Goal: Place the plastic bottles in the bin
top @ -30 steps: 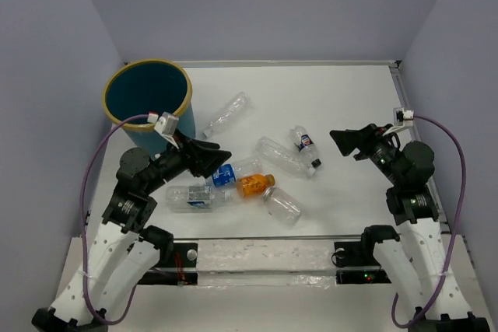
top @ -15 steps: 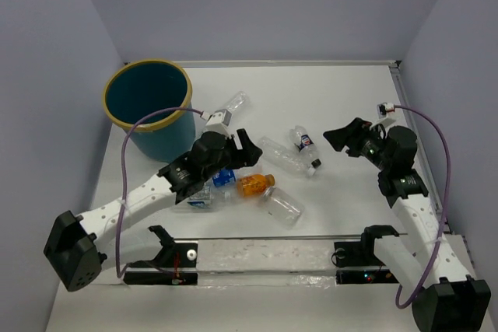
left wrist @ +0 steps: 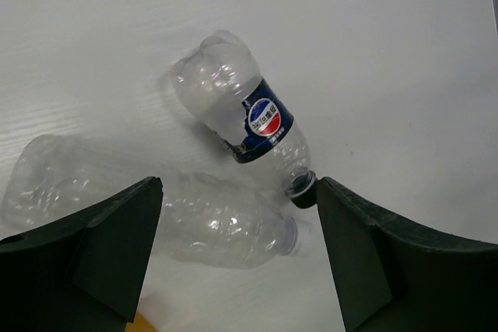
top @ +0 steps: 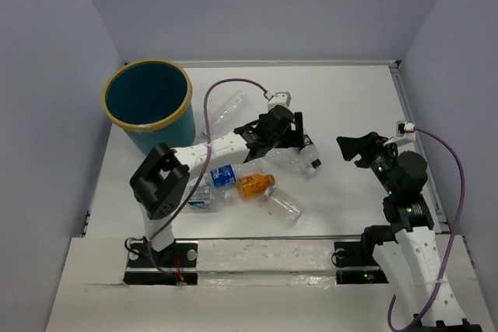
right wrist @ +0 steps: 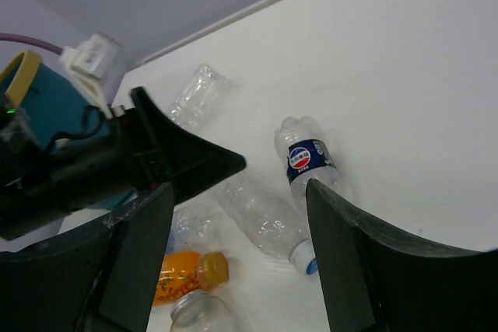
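White table boxed in by pale lilac walls. Seven plastic bottles lie on their sides around the middle of it. None are in the bin, which stands at the far left. The left arm reaches far across so that the left gripper hangs above a small blue-labelled bottle and a clear bottle just beside it. Its jaws are spread wide and hold nothing, likely lining up a grasp. The right gripper hovers well apart at the right, jaws also spread and empty, probably to leave room. An orange bottle lies nearer the arms.
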Tool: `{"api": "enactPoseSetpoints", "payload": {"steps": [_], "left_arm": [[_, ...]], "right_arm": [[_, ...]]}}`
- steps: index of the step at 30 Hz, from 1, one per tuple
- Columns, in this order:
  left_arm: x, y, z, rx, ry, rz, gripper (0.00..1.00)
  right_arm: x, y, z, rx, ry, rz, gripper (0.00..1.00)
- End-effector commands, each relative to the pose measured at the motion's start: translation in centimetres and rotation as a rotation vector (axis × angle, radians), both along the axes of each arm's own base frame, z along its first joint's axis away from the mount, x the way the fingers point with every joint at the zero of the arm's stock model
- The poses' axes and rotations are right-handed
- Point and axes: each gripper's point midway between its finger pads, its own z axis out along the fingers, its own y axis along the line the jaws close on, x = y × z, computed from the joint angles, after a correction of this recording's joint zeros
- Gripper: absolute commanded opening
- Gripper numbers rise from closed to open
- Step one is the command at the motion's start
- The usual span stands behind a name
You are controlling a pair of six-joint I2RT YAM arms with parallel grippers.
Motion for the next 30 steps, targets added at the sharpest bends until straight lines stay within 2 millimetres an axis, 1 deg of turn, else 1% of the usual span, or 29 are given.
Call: {"api": "enactPoseSetpoints", "payload": {"steps": [1, 2, 3, 5, 7, 8, 9, 12, 13, 14, 15, 16, 18, 19, 20, 21, 23, 24, 26, 27, 28, 29, 30], "left_arm": [[1.1, -2.5, 0.5, 0.022, 0.002, -0.013, 0.9], [1.4, -3.2, 1.2, 0.007, -0.006, -0.014, 0.9], [1.6, -3.5, 0.0, 0.029, 0.012, -0.014, 0.93], [2.0, -3.8, -0.6, 0.045, 0.017, -0.008, 0.93], [2.6, -4.2, -1.7, 0.077, 0.029, -0.001, 0.93], [2.9, -4.5, -1.6, 0.08, 0.028, 0.0, 0.93], [2.9, -4.5, -2.9, 0.104, 0.047, 0.002, 0.93], [3.1, -5.0, -3.6, 0.109, 0.057, 0.002, 0.93], [3.3, -5.1, -4.3, 0.116, 0.065, 0.005, 0.93], [3.5, -5.4, -4.2, 0.114, 0.061, 0.006, 0.93], [3.6, -5.4, -4.6, 0.121, 0.063, 0.009, 0.93], [3.7, -5.4, -5.4, 0.136, 0.07, 0.013, 0.93], [4.2, -5.6, -5.5, 0.14, 0.063, 0.024, 0.93], [4.4, -5.7, -6.4, 0.152, 0.07, 0.026, 0.93], [4.6, -6.1, -6.0, 0.137, 0.065, 0.027, 0.93], [4.5, -6.1, -6.6, 0.143, 0.076, 0.024, 0.93], [4.9, -6.9, -6.9, 0.132, 0.073, 0.018, 0.92], [5.2, -7.4, -6.9, 0.12, 0.068, 0.017, 0.91], [5.5, -7.9, -7.0, 0.107, 0.07, 0.009, 0.88], [5.8, -8.4, -6.6, 0.091, 0.065, 0.006, 0.85], [6.0, -8.7, -6.7, 0.08, 0.062, 0.001, 0.81], [6.2, -9.0, -6.3, 0.064, 0.061, -0.007, 0.74], [6.3, -9.2, -6.2, 0.053, 0.057, -0.009, 0.72]], "right_arm": [[-0.7, -1.1, 2.7, -0.023, -0.063, -0.057, 0.73], [-0.9, -1.1, 3.4, -0.024, -0.079, -0.061, 0.73], [-1.2, -1.0, 3.3, -0.027, -0.074, -0.053, 0.73], [-1.5, -0.9, 3.7, -0.026, -0.087, -0.046, 0.73], [-1.9, -0.3, 4.1, -0.027, -0.101, -0.012, 0.73], [-2.1, 0.0, 4.1, -0.026, -0.102, 0.003, 0.73], [-2.3, 0.0, 4.3, -0.027, -0.106, 0.005, 0.73], [-2.8, 0.3, 4.5, -0.026, -0.114, 0.023, 0.74], [-2.9, 0.4, 4.7, -0.026, -0.119, 0.028, 0.74], [-3.0, 0.5, 4.7, -0.027, -0.12, 0.037, 0.74], [-3.2, 0.8, 4.9, -0.029, -0.128, 0.054, 0.74], [-3.2, 0.9, 4.9, -0.033, -0.129, 0.06, 0.74], [-3.5, 0.9, 5.1, -0.051, -0.143, 0.069, 0.74], [-3.5, 0.9, 5.1, -0.055, -0.142, 0.071, 0.74], [-3.7, 1.1, 5.2, -0.059, -0.144, 0.083, 0.74], [-3.8, 1.2, 5.2, -0.061, -0.145, 0.091, 0.74], [-4.0, 1.4, 5.2, -0.062, -0.147, 0.11, 0.74], [-4.3, 2.0, 5.0, -0.057, -0.142, 0.14, 0.74], [-4.5, 2.3, 4.9, -0.054, -0.145, 0.162, 0.74], [-4.6, 2.6, 4.7, -0.053, -0.141, 0.18, 0.74], [-4.6, 2.7, 4.5, -0.054, -0.137, 0.188, 0.74], [-4.7, 2.8, 4.5, -0.054, -0.138, 0.199, 0.74], [-4.7, 2.9, 4.4, -0.054, -0.135, 0.202, 0.74]]}}
